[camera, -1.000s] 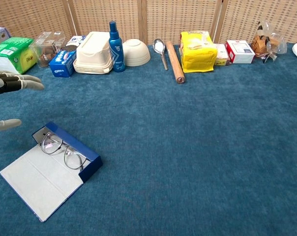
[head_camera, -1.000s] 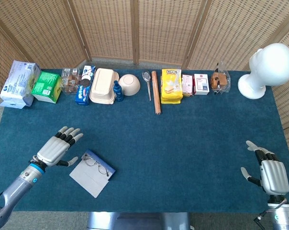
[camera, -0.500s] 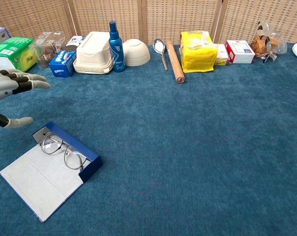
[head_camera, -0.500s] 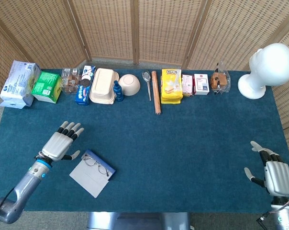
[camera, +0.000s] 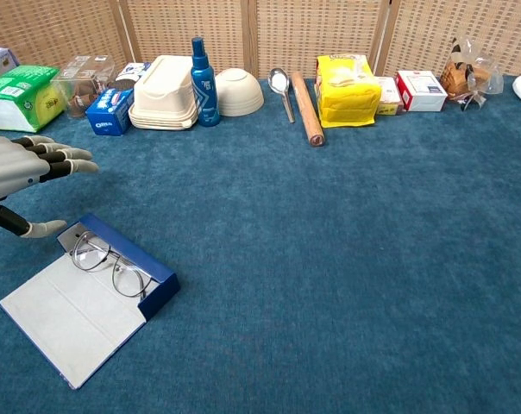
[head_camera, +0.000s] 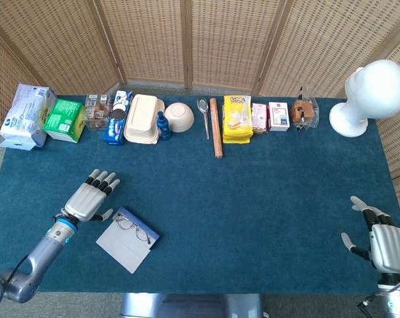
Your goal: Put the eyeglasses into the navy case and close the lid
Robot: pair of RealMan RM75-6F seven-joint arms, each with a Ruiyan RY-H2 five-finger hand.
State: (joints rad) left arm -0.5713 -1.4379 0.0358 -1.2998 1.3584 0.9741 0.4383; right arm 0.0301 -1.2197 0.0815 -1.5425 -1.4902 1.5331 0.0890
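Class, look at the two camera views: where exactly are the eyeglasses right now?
The eyeglasses lie in the open navy case on the near-left of the blue table, in both views just beside the left hand.

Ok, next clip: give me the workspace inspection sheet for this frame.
Surface: blue cloth table, flat.
Job's things: navy case lies open, lid flat; eyeglasses already inside.
Clutter: back-edge row including blue bottle, white bowl, rolling pin, yellow packet; mannequin head at the right.
Hands: left hand open beside the case; right hand open, holding nothing.
Cables: black cables at both robot arms.
Surroundings: wicker screens.
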